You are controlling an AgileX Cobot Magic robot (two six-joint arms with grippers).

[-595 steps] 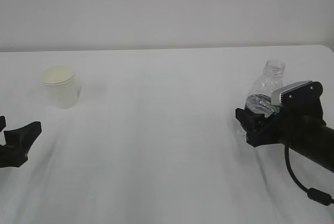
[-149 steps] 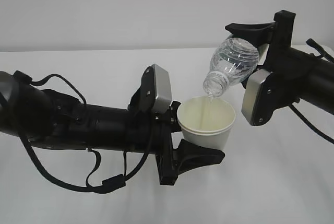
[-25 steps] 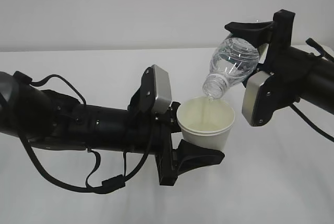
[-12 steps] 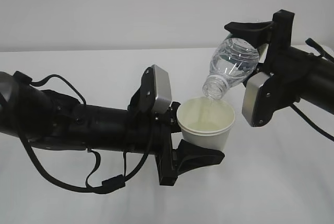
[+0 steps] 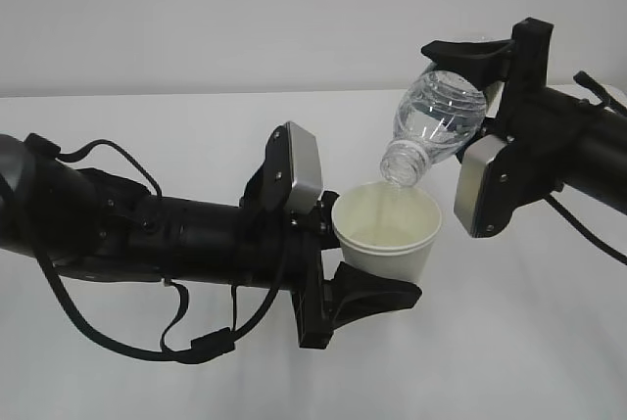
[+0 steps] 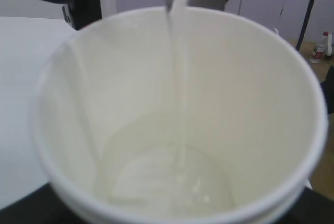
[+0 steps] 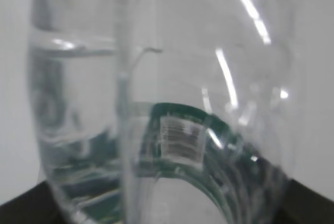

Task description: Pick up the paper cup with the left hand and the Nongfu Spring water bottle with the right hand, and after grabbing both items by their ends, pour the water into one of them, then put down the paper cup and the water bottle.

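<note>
- Paper cup (image 5: 389,228) is being held upright, well above the white surface (image 5: 176,121) and roughly over its middle, by the left end effector (image 5: 338,263); its jaws are standing part open and clamping the cup's lower body, which is keeping the mouth level to receive liquid.
- Nongfu Spring water bottle (image 5: 436,124) is being held by the right end effector (image 5: 480,82), jaws likewise part open and gripping the base end, so the neck is tilting down just above the cup's rim.
- Water (image 6: 175,67) is falling in a thin stream into the cup.
- Cup is holding a shallow pool at its bottom; judged well short of full.
- Bottle is still carrying water against its lower side in the right wrist view.
</note>
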